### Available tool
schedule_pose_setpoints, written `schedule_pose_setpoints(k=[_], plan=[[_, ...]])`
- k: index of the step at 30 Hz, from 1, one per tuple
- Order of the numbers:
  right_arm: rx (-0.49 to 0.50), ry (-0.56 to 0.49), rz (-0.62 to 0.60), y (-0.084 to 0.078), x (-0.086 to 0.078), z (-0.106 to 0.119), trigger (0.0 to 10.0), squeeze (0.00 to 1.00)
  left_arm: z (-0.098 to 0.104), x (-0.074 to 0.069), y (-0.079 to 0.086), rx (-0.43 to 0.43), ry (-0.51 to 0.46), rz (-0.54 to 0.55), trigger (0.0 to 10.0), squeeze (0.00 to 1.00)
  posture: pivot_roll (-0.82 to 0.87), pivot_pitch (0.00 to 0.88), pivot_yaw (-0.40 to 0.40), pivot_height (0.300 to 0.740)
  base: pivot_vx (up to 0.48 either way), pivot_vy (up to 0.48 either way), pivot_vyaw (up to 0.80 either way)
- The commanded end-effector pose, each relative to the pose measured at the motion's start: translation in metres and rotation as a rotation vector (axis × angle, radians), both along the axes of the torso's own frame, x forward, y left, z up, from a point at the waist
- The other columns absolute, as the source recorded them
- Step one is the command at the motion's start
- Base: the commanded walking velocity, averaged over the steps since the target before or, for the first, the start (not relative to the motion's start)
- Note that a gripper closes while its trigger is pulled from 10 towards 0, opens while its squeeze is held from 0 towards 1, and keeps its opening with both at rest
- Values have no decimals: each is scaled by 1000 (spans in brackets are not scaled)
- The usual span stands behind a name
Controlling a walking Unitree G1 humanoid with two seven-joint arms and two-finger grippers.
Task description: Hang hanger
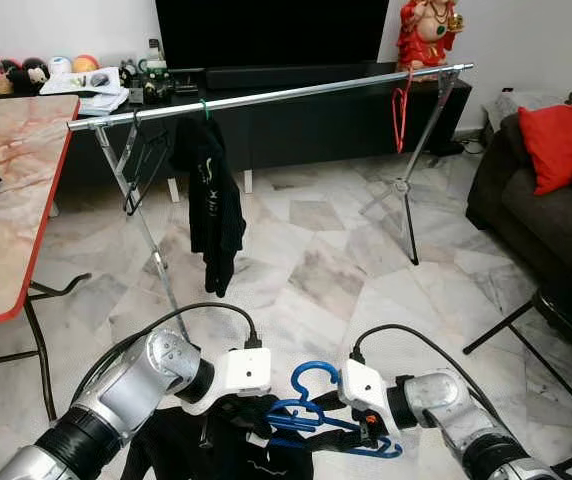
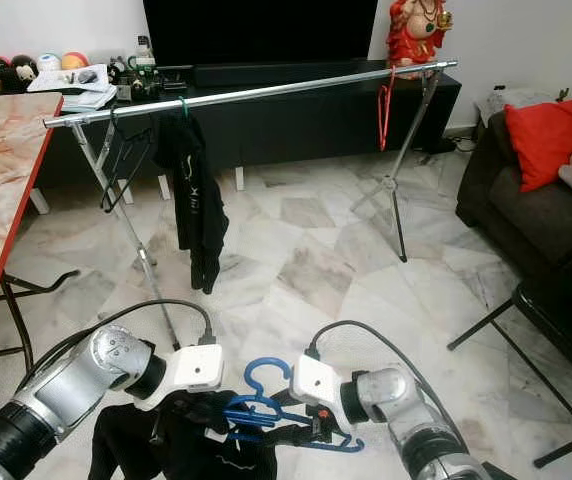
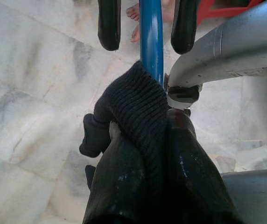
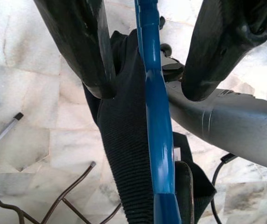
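A blue hanger [image 1: 311, 405] is held low in front of me over the marble floor, with a black garment [image 1: 216, 450] bunched on it. My left gripper [image 1: 256, 425] reaches in from the left at the garment's collar. In the left wrist view its fingers [image 3: 109, 23] are closed on the black ribbed cloth. My right gripper [image 1: 366, 435] is at the hanger's right end. It is open, and the bar [image 4: 154, 116] runs between its fingers [image 4: 77, 46] without touching them. A silver clothes rail [image 1: 266, 98] crosses the room ahead.
On the rail hang a black garment [image 1: 211, 200], a black hanger [image 1: 141, 170] and a red hanger [image 1: 400, 110]. A marble-topped table [image 1: 6, 200] stands left, a dark sofa [image 1: 536, 200] with a red cushion right. A person's bare foot [image 3: 132, 18] is on the floor.
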State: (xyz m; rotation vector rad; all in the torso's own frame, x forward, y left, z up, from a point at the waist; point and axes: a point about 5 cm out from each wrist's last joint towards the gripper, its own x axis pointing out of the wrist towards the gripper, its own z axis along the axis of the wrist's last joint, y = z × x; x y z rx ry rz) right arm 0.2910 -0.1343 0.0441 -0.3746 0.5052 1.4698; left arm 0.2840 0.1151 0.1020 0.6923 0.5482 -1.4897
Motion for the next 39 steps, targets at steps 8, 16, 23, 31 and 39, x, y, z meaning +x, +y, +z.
schedule_pose_setpoints(k=[8,16,23,31,39], plan=[[13,18,-16,2,-1,-2,0,0,11,-2,-15,-35,-36,-62,10000,0,-1,25,-23,740,0,0,0],[12,13,-32,1,-1,-3,0,0,14,-1,-17,-45,-39,-70,10000,0,-3,25,-22,740,0,0,0],[3,12,-48,1,-1,-5,0,0,14,-1,-20,-53,-43,-73,10000,0,-1,23,-24,740,0,0,0],[-5,6,-55,-1,-1,-6,0,0,18,-1,-22,-79,-55,-76,10000,0,-4,21,-25,740,0,0,0],[-20,-10,-72,-3,-1,-7,0,0,23,-1,-24,-119,-60,-87,10000,0,-4,22,-25,740,0,0,0]])
